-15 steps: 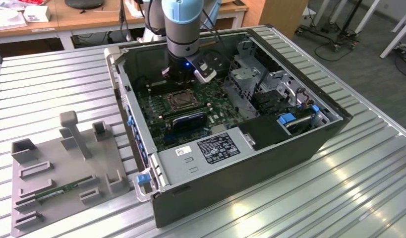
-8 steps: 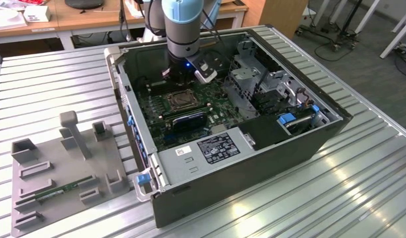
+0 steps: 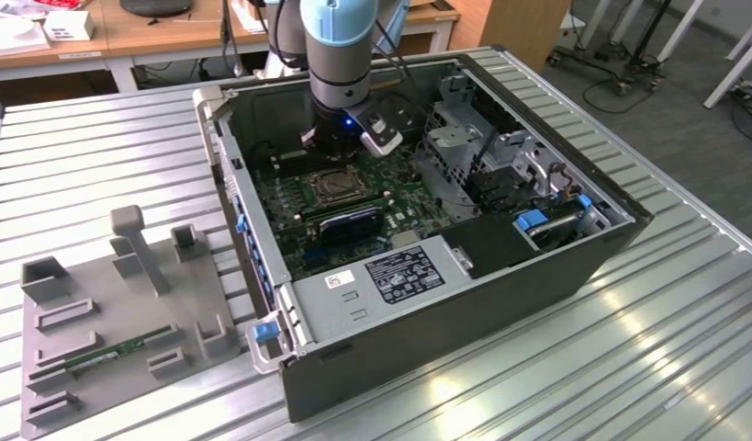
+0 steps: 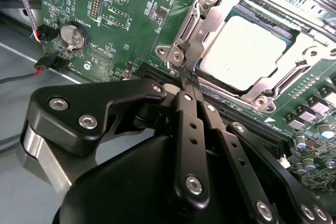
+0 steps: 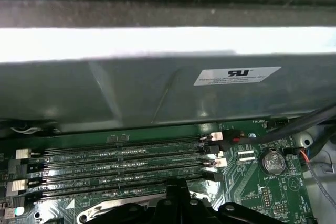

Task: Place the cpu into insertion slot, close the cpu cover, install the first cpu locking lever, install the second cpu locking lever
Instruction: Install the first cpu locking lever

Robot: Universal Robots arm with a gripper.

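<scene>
Grey fixture tray (image 3: 118,317): sits on the ribbed metal table (image 3: 669,349) at the exterior view's left, its slots keeping parts upright; a long green memory stick (image 3: 118,352) lies in it.

Black open computer case (image 3: 474,303): lies on its side, so the green motherboard (image 3: 296,197) faces up at the arm.

Black two-finger gripper (image 4: 187,77): down inside the case; its fingers (image 4: 185,108) look pressed together, tips touching a thin metal lever (image 4: 184,59) at the socket's corner. I judge it is pushing the lever, not gripping it.

Small flat square cpu with pale silvery face (image 4: 244,45): already seated in the insertion slot.

Thin silvery metal cpu cover frame (image 4: 210,11): folded down around the chip, face showing through its cut-out.

Empty memory slots (image 5: 121,163): run just beside the socket.
</scene>
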